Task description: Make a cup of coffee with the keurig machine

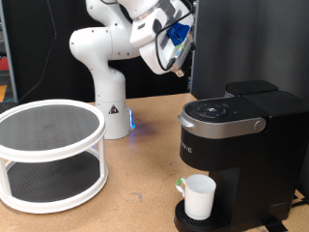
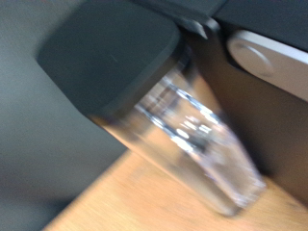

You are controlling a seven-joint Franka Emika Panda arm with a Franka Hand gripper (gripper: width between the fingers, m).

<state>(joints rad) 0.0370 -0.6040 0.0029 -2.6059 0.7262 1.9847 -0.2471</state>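
The black keurig machine (image 1: 237,135) stands at the exterior view's right, with its silver-grey lid handle (image 1: 227,124) down and the lid closed. The white cup (image 1: 200,196) sits upright on the round drip base under the spout. My gripper (image 1: 178,58) hangs high in the air above and behind the machine's lid, holding nothing that I can see. The wrist view is blurred. It shows the machine's black tank cover (image 2: 106,58) and clear water tank (image 2: 192,140), with part of the silver lid (image 2: 265,53). No fingers show in that view.
A white two-tier round rack (image 1: 48,155) with dark mesh shelves stands at the exterior view's left on the wooden table (image 1: 135,193). The white robot base (image 1: 108,106) is behind it. A small green patch is on the cup's handle.
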